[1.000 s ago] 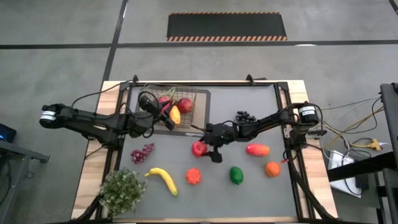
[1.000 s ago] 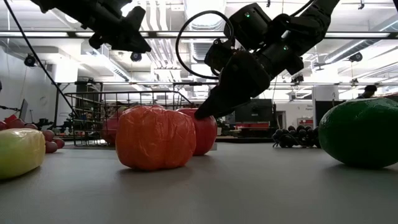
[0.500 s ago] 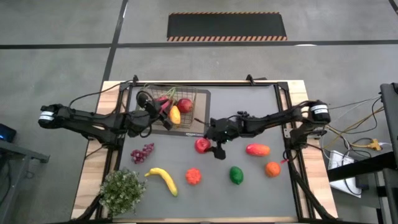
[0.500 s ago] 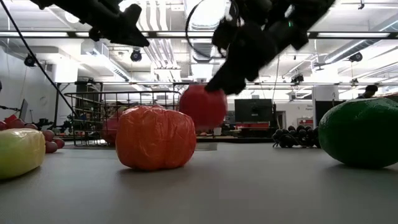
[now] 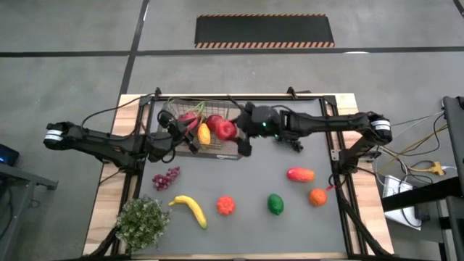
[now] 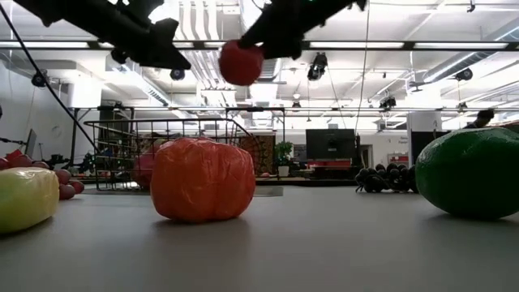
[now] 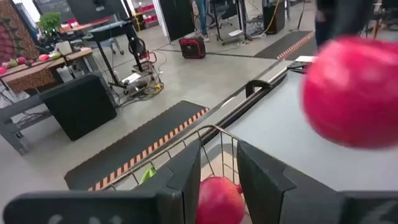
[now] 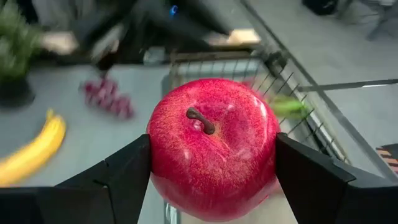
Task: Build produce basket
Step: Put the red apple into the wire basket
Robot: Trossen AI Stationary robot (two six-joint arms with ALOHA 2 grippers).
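The dark wire basket point(image 5: 206, 116) stands at the table's far left. It holds a pink fruit point(image 5: 193, 117), a yellow one point(image 5: 204, 134) and a red apple point(image 5: 216, 122). My left gripper point(image 5: 191, 136) is high above the basket's left side, part open and empty. My right gripper point(image 5: 233, 134) is shut on another red apple point(image 8: 211, 146), high above the table by the basket's right edge. In the low view this apple point(image 6: 241, 62) hangs well above the basket's rim point(image 6: 162, 122). My left gripper pinches nothing, well above the basket's top rim point(image 7: 219, 142). Its two fingers point(image 7: 186, 177) are in the air above the wires, and the basket's bottom stays on the table. My right gripper pinches the apple's two opposite sides point(image 8: 158, 155) between its fingers point(image 8: 311, 180). The fingers come from the table's right, tipped a little down. The stem point(image 8: 200, 120) faces back toward the wrist, and the apple is lifted clear.
On the mat lie purple grapes point(image 5: 165, 177), a banana point(image 5: 190, 210), an orange-red fruit point(image 5: 225, 205), a green pepper point(image 5: 275, 204), a red-orange mango point(image 5: 300, 175) and an orange point(image 5: 317, 196). Black grapes point(image 5: 292, 139) lie under my right arm. A potted plant point(image 5: 143, 221) stands near left.
My right gripper has risen steeply from the middle of the table with the red apple. It has carried the apple toward the far left, up to the basket's right edge. The apple, on the mat a second ago, now hangs clear, high above the table.
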